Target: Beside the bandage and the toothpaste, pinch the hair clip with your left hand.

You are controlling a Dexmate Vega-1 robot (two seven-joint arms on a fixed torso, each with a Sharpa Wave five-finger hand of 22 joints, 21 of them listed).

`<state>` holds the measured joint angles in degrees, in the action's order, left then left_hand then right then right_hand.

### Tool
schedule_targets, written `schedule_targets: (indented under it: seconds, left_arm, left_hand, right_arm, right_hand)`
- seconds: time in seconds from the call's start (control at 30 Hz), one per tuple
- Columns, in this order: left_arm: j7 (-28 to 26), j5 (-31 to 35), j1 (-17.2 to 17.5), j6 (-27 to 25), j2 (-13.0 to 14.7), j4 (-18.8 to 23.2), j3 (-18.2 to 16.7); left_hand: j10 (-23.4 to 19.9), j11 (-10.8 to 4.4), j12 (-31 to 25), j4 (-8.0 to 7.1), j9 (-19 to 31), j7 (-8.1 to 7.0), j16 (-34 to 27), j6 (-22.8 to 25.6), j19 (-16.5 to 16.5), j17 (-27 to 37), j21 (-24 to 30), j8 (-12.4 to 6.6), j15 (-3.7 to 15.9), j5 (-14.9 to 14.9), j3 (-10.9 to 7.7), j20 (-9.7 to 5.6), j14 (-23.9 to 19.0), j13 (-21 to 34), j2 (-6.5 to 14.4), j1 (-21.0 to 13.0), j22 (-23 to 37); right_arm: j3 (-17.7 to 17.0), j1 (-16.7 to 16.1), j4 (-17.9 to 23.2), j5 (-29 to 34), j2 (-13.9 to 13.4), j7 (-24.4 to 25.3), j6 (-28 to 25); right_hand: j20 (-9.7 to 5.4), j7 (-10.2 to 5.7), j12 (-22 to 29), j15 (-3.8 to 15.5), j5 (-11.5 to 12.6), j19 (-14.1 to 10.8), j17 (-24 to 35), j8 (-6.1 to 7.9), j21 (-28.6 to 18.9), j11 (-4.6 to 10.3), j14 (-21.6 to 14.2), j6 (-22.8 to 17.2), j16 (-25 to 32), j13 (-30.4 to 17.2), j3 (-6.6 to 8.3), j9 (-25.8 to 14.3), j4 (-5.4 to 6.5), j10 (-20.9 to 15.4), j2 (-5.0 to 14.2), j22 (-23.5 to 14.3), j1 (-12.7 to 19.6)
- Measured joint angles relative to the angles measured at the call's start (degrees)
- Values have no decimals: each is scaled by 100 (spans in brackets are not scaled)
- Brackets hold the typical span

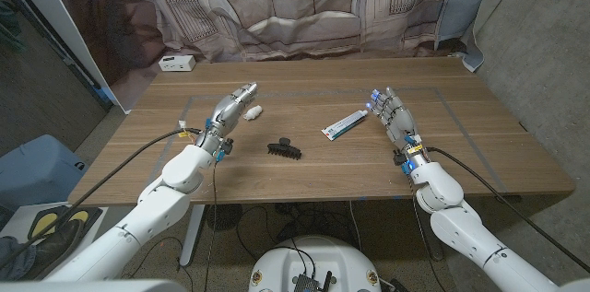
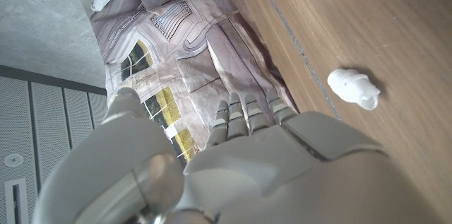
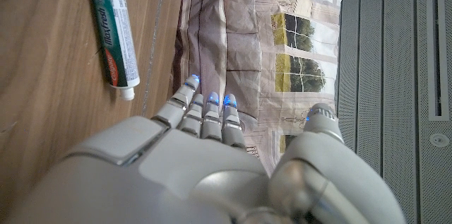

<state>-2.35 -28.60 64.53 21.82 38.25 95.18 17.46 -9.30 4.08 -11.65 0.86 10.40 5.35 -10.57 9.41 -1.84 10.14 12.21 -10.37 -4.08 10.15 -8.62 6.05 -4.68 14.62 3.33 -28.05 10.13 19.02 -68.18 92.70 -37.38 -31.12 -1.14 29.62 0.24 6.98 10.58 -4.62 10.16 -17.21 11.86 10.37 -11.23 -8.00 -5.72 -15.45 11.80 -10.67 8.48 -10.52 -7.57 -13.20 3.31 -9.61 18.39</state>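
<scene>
Black and spiky, the hair clip [image 1: 285, 150] lies on the brown wooden worktop [image 1: 323, 172], near the middle. The small white bandage [image 1: 252, 109] looks soft and lumpy. It sits at about 11 o'clock from the clip. The long flat toothpaste [image 1: 346, 124] tube lies at about 2 o'clock from the clip. The left hand [image 1: 232, 111] is by the bandage, fingers straight and holding nothing. The right hand [image 1: 391, 112] has its smooth grey fingers straight too, empty.
</scene>
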Motion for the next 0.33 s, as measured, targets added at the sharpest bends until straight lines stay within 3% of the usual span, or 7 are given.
schedule_targets:
  seconds: [0.33]
  left_arm:
    - [48,-124,58,-29,32,-62,37]
  left_hand:
    - [-22,22,0,0,0,9,0,10,0,0,0,0,0,0,0,0,0,-26,25,25,0]
  right_arm:
    - [2,-57,-42,-7,40,66,13]
  right_hand:
    - [39,-1,0,-31,0,-40,0,0,0,0,-32,0,0,0,-24,0,24,0,2,0,2]
